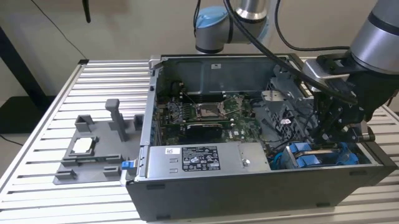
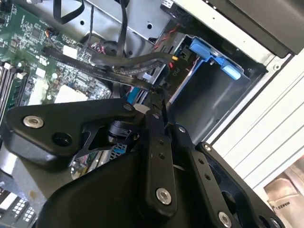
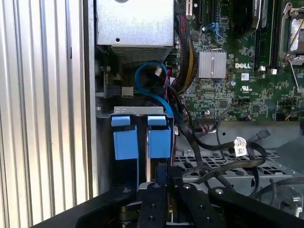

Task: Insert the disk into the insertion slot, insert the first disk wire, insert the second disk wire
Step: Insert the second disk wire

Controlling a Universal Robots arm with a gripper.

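Gripper [image 1: 328,140]: black linkage, lowered inside open computer case [image 1: 187,191] at corner on exterior view's right, fingers nearly together in both wrist views; whether anything is pinched, cannot tell. Insertion slot [image 3: 141,137]: grey metal bay, blue plastic tabs, just beside fingertips, hemmed by case wall and black cables [image 3: 223,147]. Disk not identifiable. Motherboard [image 3: 237,71]: green, flat, well apart. Grey plastic fixture [image 1: 93,149] outside on slatted table [image 1: 37,140].

Arm [image 1: 380,32] reaches down steeply, wrist vertical; pincer [image 2: 159,102] points downward, fingers drawn together.
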